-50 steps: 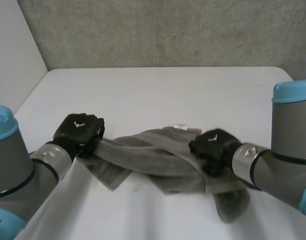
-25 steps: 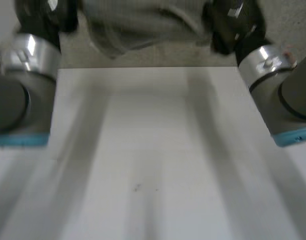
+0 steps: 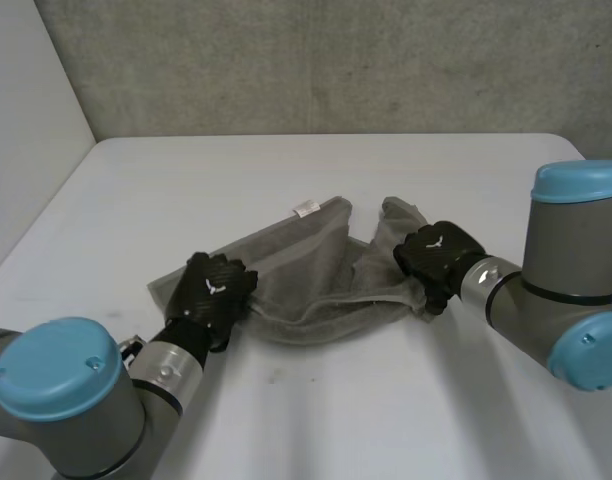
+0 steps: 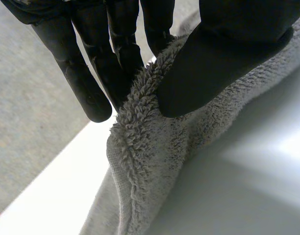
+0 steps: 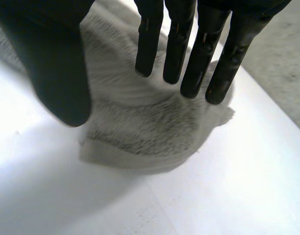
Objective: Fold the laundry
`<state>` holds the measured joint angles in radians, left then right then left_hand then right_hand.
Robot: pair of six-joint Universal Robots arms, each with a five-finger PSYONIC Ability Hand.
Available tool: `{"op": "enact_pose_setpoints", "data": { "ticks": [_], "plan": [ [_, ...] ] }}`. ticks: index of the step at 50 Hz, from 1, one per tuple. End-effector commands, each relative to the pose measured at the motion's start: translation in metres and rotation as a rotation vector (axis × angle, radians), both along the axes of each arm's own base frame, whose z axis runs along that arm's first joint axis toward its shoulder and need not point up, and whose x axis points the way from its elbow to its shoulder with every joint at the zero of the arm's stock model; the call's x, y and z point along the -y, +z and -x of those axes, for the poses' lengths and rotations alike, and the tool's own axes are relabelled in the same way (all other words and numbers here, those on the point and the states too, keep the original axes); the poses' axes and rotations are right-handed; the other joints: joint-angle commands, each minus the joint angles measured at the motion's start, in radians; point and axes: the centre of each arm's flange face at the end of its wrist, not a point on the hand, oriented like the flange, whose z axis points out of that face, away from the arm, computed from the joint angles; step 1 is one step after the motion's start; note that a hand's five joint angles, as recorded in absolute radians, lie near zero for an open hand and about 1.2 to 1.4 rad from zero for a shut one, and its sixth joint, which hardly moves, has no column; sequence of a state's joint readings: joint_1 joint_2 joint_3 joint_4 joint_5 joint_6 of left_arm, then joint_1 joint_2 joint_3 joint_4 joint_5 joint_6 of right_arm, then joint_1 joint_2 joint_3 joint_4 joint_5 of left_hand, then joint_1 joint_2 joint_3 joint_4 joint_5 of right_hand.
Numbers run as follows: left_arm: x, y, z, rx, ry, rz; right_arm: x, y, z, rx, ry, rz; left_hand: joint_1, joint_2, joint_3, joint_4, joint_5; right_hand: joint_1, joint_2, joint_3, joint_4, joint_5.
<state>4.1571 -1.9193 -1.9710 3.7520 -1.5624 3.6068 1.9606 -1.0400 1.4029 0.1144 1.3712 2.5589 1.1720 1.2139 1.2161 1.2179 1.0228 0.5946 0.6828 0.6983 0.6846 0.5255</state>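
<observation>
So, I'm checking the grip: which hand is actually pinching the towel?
The left hand: its thumb and fingers pinch the towel's edge. The right hand's fingers are straight, thumb apart.

A crumpled grey terry towel (image 3: 316, 275) is laid centrally on the white table (image 3: 286, 180), flanked by the left hand (image 3: 214, 290) and right hand (image 3: 436, 262).

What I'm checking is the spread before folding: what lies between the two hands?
In the head view, the grey towel fills that stretch, lying rumpled on the table from the left hand to the right hand.
</observation>
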Motion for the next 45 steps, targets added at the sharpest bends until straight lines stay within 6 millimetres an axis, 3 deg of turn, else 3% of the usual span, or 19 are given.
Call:
{"op": "enact_pose_setpoints", "data": {
  "ticks": [1, 10, 17, 21, 27, 34, 41, 45],
  "plan": [
    [0.000, 0.023, -0.001, -0.034, 0.006, 0.046, -0.011, 0.025, 0.008, 0.123, -0.085, -0.024, 0.224, 0.182, 0.180, 0.178, 0.199, -0.072, -0.160, -0.176, -0.162, -0.178],
    [-0.008, 0.026, -0.001, -0.031, -0.005, 0.024, -0.033, 0.032, 0.016, 0.306, -0.176, -0.134, 0.224, 0.182, 0.180, 0.178, 0.199, -0.078, -0.166, -0.182, -0.168, -0.183],
    [-0.009, 0.028, 0.000, -0.036, -0.010, 0.028, -0.051, 0.024, 0.007, 0.358, -0.134, -0.107, 0.224, 0.182, 0.180, 0.178, 0.199, -0.081, -0.169, -0.185, -0.171, -0.186],
    [-0.009, 0.027, -0.001, -0.032, -0.007, 0.023, -0.061, 0.019, -0.011, 0.386, -0.065, -0.038, 0.224, 0.182, 0.180, 0.178, 0.199, -0.058, -0.146, -0.161, -0.148, -0.163],
    [-0.010, 0.026, -0.002, -0.031, -0.007, 0.021, -0.052, -0.005, -0.019, 0.363, -0.083, -0.032, 0.224, 0.182, 0.180, 0.178, 0.199, -0.005, -0.093, -0.109, -0.095, -0.110],
    [-0.010, 0.026, -0.002, -0.031, -0.007, 0.021, -0.034, -0.019, -0.027, 0.316, -0.084, 0.011, 0.224, 0.182, 0.180, 0.178, 0.199, 0.115, 0.027, 0.012, 0.025, 0.010],
    [-0.009, 0.027, -0.003, -0.033, -0.002, 0.021, -0.016, -0.013, -0.025, 0.314, -0.149, 0.113, 0.224, 0.182, 0.180, 0.178, 0.199, 0.383, 0.294, 0.279, 0.293, 0.277],
    [-0.009, 0.025, -0.004, -0.029, -0.003, 0.018, -0.014, -0.008, -0.024, 0.322, -0.160, 0.133, 0.224, 0.182, 0.180, 0.178, 0.199, 0.400, 0.312, 0.297, 0.310, 0.295]
  ]
}}
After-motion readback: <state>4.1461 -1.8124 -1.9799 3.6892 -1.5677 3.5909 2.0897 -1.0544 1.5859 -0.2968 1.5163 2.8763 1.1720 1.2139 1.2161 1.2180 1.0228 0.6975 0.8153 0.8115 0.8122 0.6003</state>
